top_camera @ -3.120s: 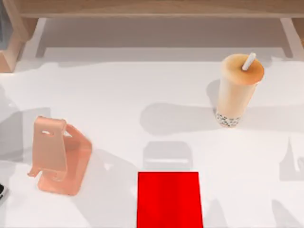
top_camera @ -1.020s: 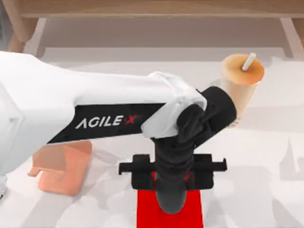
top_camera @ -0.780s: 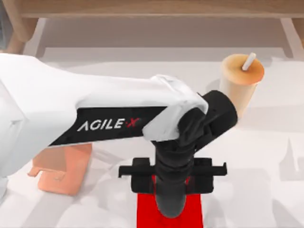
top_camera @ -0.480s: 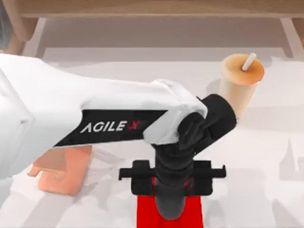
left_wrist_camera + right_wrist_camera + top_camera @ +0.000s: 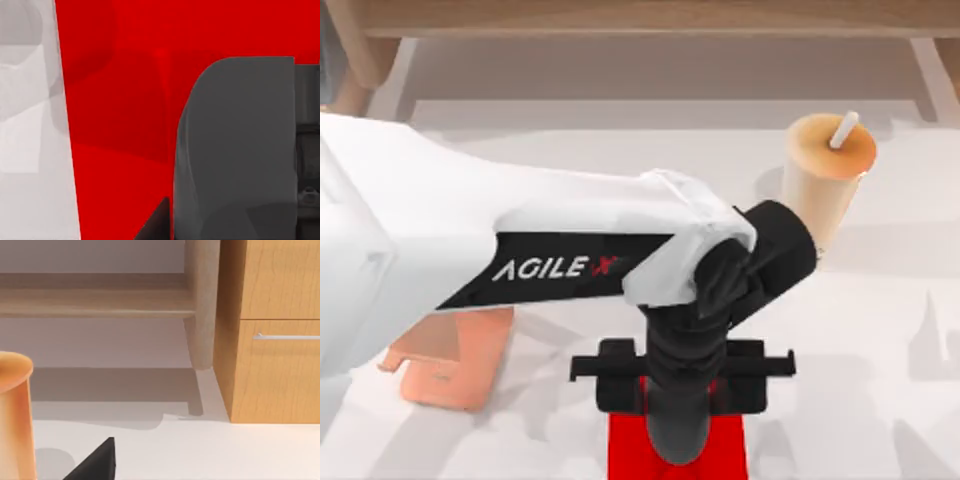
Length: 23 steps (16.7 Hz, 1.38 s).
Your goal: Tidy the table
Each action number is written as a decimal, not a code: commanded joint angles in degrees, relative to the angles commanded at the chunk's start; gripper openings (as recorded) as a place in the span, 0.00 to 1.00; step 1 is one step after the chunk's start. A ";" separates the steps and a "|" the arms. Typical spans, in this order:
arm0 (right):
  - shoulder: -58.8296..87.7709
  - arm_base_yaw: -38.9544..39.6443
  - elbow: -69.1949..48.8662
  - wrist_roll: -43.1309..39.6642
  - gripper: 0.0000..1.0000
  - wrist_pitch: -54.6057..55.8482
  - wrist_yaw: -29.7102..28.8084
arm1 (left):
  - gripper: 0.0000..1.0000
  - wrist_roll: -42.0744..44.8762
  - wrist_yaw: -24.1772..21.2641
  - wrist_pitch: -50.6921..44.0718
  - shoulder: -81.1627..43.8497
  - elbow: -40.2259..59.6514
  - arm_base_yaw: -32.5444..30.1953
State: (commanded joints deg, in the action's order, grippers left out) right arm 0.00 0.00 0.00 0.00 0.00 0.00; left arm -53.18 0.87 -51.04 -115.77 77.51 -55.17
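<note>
A bubble tea cup [image 5: 825,185] stands upright; the red pad [image 5: 730,450] and the pink phone stand [image 5: 455,360] lie well apart from it.

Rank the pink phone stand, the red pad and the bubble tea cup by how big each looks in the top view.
1. Bubble tea cup.
2. Red pad and pink phone stand: unsure, both largely hidden by my left arm.

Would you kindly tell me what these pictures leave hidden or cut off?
- Flat red rectangular object: top view, left arm covers its middle; lower edge cuts it.
- Peach phone stand: top view, left arm hides its upper part.
- Left pincer: its grip is unreadable.
- Tan bubble tea cup: right wrist view, cut by the edge.
</note>
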 joint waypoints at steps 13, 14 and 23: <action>0.00 0.00 0.00 0.00 1.00 0.00 0.00 | 1.00 0.00 0.00 0.00 0.00 0.00 0.00; 0.00 0.00 0.00 0.00 1.00 0.00 0.00 | 1.00 0.00 0.00 0.00 0.00 0.00 0.00; 0.00 0.00 0.00 0.00 1.00 0.00 0.00 | 1.00 5.86 -0.95 -0.56 4.15 1.32 4.37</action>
State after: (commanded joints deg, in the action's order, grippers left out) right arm 0.00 0.00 0.00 0.00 0.00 0.00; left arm -47.32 -0.08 -51.60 -111.63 78.83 -50.80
